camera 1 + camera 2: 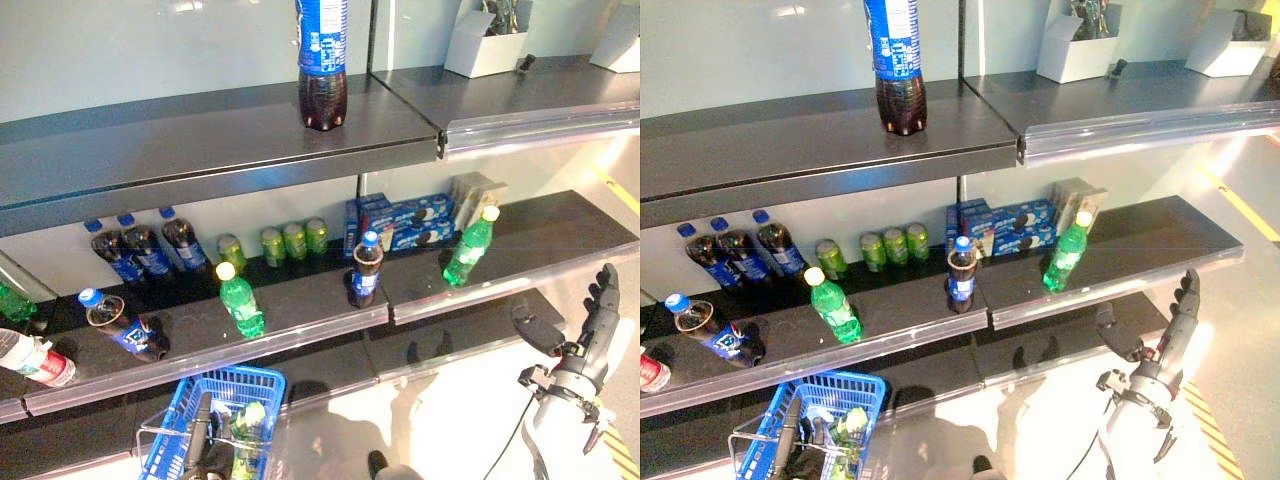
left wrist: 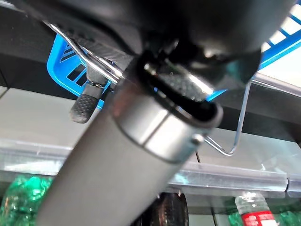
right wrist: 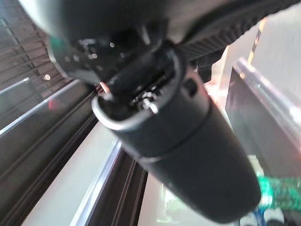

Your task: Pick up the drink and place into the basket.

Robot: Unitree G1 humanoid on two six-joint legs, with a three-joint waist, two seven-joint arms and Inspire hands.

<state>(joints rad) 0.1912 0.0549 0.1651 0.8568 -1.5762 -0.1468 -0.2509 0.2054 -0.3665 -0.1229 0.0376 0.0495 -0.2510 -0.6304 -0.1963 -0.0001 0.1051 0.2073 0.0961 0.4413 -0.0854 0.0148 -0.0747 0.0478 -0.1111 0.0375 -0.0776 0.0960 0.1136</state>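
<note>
In the left eye view the right hand (image 1: 598, 325) hangs at about four o'clock, fingers straight and spread with the thumb out to the side, holding nothing and well clear of the middle shelf (image 1: 300, 320). The blue basket (image 1: 215, 420) sits at seven o'clock below that shelf; a green bottle (image 1: 246, 432) already lies in it, and the left hand (image 1: 200, 435) shows only as a dark shape at its handle, so I cannot tell how its fingers stand. My judgement is that the reach for the next drink has already begun; the green bottle by the cookie boxes (image 1: 468, 247), at about three o'clock, is the nearest to the free hand, and taking it calls for a lift up and in over the shelf lip. The right eye view shows the same layout: a cola bottle (image 1: 961, 273) near the centre, another green bottle (image 1: 832, 305) at nine o'clock, small green cans (image 1: 872, 250) behind, and a big cola bottle (image 1: 895, 62) at twelve o'clock. The upper shelf edge (image 1: 1120, 140) overhangs the reach. The left wrist view shows the basket's wire handle (image 2: 237, 132) close by. The right wrist view shows the thumb, shelf edges and part of a green bottle.
</note>
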